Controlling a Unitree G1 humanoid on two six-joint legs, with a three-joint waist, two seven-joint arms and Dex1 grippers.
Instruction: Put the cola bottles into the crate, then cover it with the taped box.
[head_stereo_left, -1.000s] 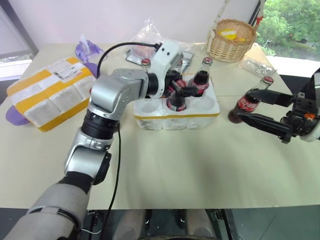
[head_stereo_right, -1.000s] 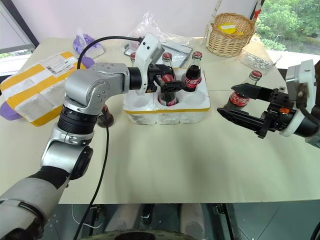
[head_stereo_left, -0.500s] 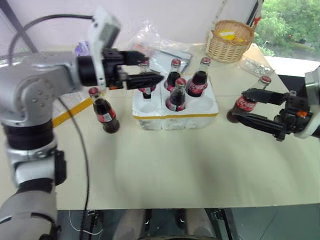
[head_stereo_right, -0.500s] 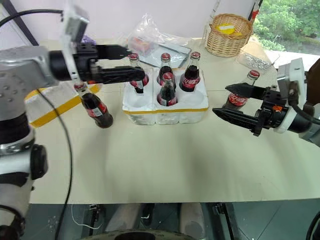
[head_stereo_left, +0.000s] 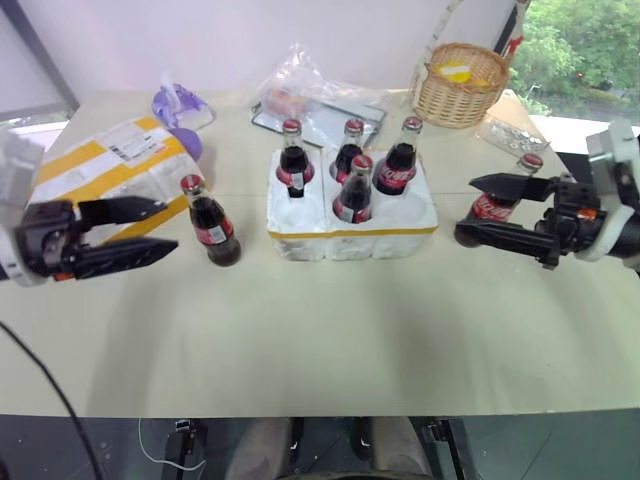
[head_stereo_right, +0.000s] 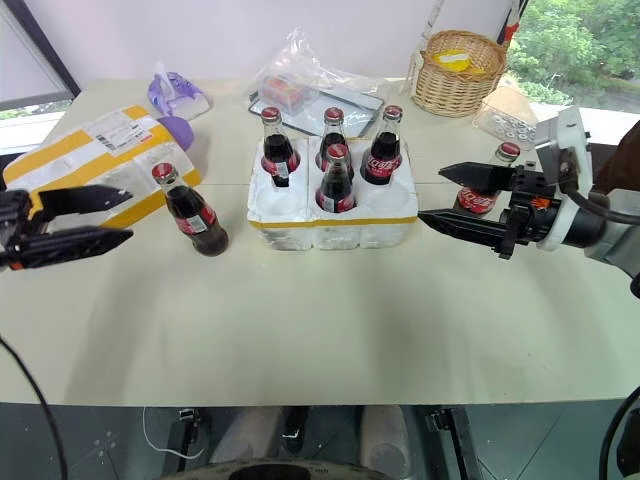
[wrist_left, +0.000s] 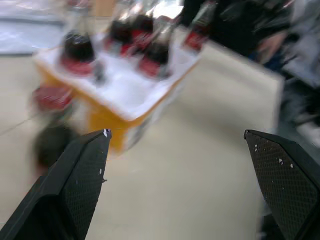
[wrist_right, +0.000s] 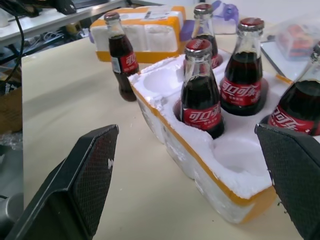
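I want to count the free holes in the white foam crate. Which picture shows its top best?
The right wrist view: the crate is close, and two empty holes in its near row are plainly seen beside one bottle. Both eye views show the crate whole but farther off, its holes harder to make out. The left wrist view blurs it.

Both pincers agape, level.

Seen from head height, looking down over the table; wrist views close in from either side, sharing the crate.
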